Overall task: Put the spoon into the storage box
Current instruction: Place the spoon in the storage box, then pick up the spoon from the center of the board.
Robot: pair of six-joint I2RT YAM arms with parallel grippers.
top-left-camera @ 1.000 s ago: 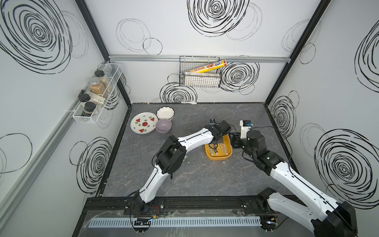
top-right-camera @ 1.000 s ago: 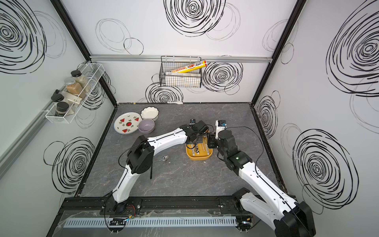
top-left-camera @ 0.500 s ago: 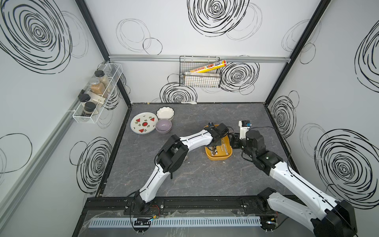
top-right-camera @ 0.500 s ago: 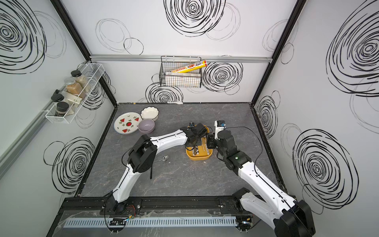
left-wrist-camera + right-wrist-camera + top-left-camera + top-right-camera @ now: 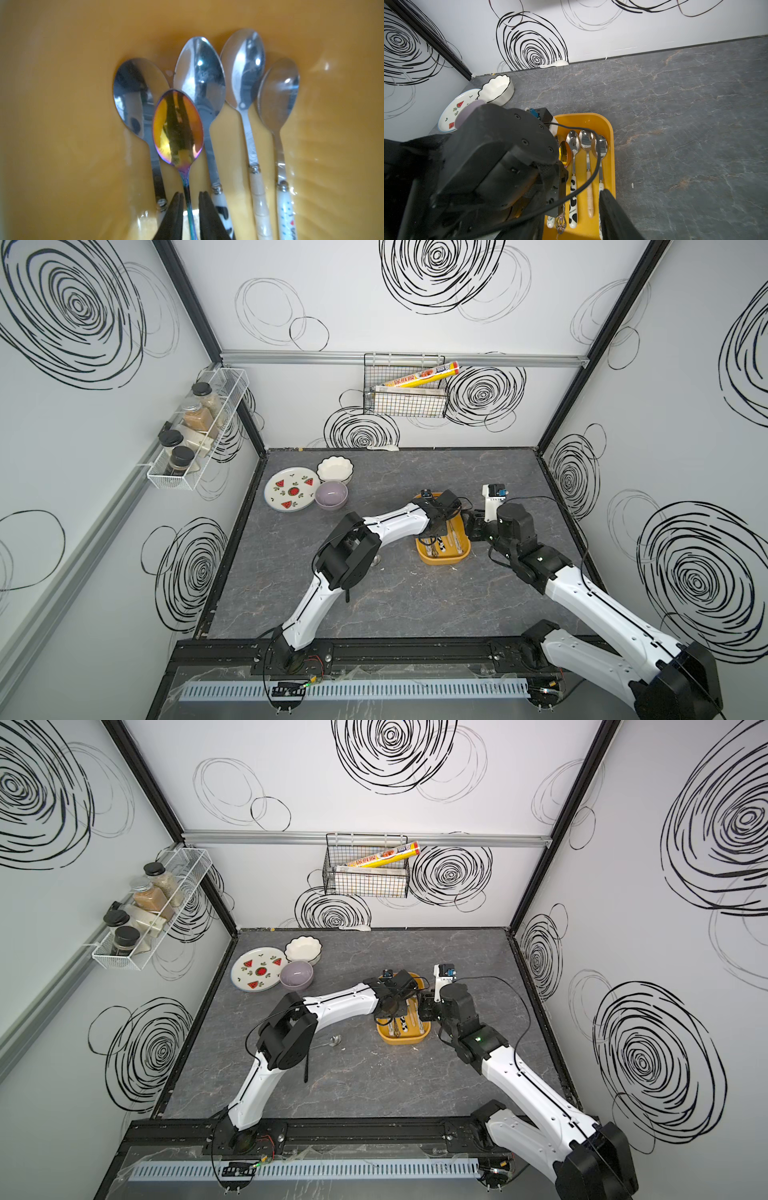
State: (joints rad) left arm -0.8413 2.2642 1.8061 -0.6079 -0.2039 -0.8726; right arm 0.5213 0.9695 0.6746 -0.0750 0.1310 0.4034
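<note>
1. Nearest the front, a loose spoon (image 5: 336, 1040) is seen on the table (image 5: 374, 1085), just beside the elbow of the left arm (image 5: 286, 1031) and well apart from the box (image 5: 442, 561).
2. Farther in, the box is set between the two grippers. The right gripper (image 5: 471, 527) is held just beside its right wall. One finger (image 5: 614, 214) is seen over that wall, but whether anything is gripped cannot be told.
3. The left gripper (image 5: 190, 216) is lowered into the box. Its fingers (image 5: 172, 218) are parted narrowly. The stem of the spoon (image 5: 177, 126) is passed between them with a thin gap on each side, so nothing is held.
4. The spoon, iridescent gold, is laid inside the box with its bowl toward the far end, overlapping two of the four other spoons (image 5: 245, 68) lined up there.
5. Beyond, at the far left of the table, a plate (image 5: 292, 488), a purple bowl (image 5: 331, 494) and a white bowl (image 5: 335, 469) are grouped closely.
6. Against the earlier top views, no clear shift of arms or box is made out. The jaw gap cannot be compared at that size.
</note>
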